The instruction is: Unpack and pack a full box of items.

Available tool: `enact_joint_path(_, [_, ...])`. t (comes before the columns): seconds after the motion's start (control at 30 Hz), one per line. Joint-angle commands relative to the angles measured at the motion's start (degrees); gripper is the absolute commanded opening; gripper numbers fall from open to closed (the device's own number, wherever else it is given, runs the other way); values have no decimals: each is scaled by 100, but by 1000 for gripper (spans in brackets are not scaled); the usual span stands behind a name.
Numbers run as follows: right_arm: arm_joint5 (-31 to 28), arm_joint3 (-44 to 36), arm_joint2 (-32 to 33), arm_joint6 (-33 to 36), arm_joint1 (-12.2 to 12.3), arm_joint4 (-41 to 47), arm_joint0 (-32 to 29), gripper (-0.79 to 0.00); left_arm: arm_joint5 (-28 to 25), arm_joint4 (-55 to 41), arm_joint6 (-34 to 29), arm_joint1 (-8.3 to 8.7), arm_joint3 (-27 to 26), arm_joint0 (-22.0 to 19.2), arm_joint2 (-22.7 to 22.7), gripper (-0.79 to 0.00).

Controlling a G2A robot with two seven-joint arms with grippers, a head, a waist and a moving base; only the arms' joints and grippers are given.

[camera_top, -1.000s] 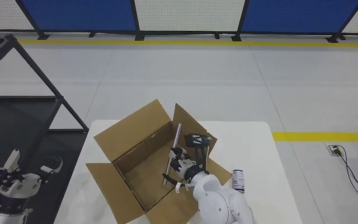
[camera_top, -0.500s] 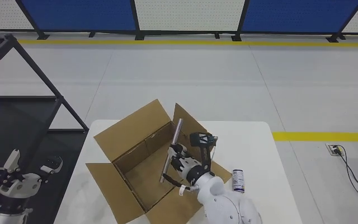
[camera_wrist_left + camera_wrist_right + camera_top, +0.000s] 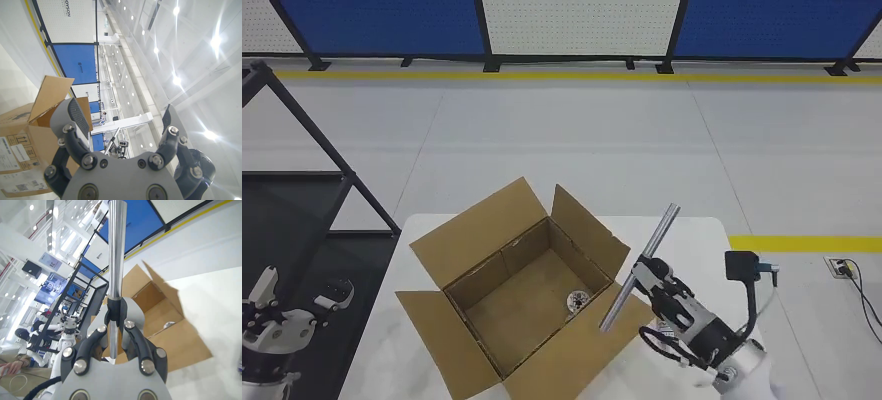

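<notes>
Left claw: the left gripper (image 3: 122,111) is released, its two ribbed pads (image 3: 78,115) spread wide with nothing between them; it sits low, to the left of the box and apart from it.
Box: the cardboard box (image 3: 482,238) stands open on the left half of the white table (image 3: 697,240), all four flaps folded outward; its labelled side wall faces the left wrist view.
Inside the box: a small round silvery item (image 3: 577,298) lies on the floor of the box near its right wall.
Rod: a long shiny metal rod (image 3: 661,229) is tilted, its near end over the box's right near flap and its far end over the table, right of the box.
Right claw: the right gripper (image 3: 642,274) is clenched on the rod, its dark fingertips (image 3: 121,310) pinching it on both sides near the middle, so about half of the rod juts out each way.
Rod to box: the rod is outside the box cavity, at its right edge.
</notes>
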Motion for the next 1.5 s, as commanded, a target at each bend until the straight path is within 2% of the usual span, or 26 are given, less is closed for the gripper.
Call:
enact_joint_path(0.0, [-50,0,550,174,51,208,-165,-785,0,0,0,0,0,0,0,0])
enact_joint_path(0.27, [-156,47,1951,758,238,692,-753,-785,0,0,0,0,0,0,0,0])
enact_joint_path(0.43, [-91,504,2213,1300,395,-33,-647,-785,0,0,0,0,0,0,0,0])
enact_joint_path(0.53, [367,694,2046,1469,446,-501,-406,-785,0,0,0,0,0,0,0,0])
enact_joint_path(0.97, [367,694,2046,1469,446,-501,-406,-785,0,0,0,0,0,0,0,0])
enact_joint_path(1.0, [377,738,2025,1281,454,-678,-440,-785,0,0,0,0,0,0,0,0])
enact_joint_path(1.1, [833,918,1558,490,473,-2094,-455,-785,0,0,0,0,0,0,0,0])
enact_joint_path(1.17, [904,1147,1230,651,496,-2531,-320,-785,0,0,0,0,0,0,0,0])
enact_joint_path(1.33, [419,1624,1221,1352,626,-3290,60,-785,0,0,0,0,0,0,0,0])
enact_joint_path(1.47, [450,1979,1192,1828,696,-3870,353,-785,0,0,0,0,0,0,0,0])
